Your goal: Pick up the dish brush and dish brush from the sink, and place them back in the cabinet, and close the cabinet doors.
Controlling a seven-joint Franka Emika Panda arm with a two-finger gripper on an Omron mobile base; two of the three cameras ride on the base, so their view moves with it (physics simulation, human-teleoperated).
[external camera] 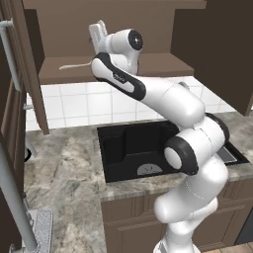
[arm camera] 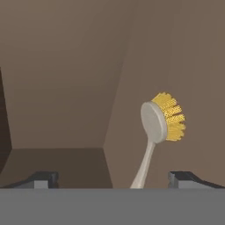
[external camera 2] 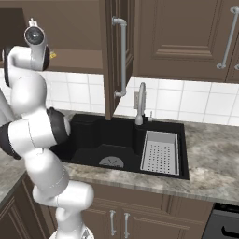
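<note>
Whitish dish brush (arm camera: 154,132) on cabinet shelf

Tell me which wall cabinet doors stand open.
The two either side of the shelf holding the brush: the left door and the right door, both swung outward. The neighbouring doors further right sit shut.

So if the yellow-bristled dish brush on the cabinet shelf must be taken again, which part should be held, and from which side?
Probably the slim whitish handle of the dish brush, below its round head. In the hand view the handle runs up between the two open tips of the tool, so a straight advance along that view would likely bracket it. The bristles face sideways and look too soft to grip.
</note>
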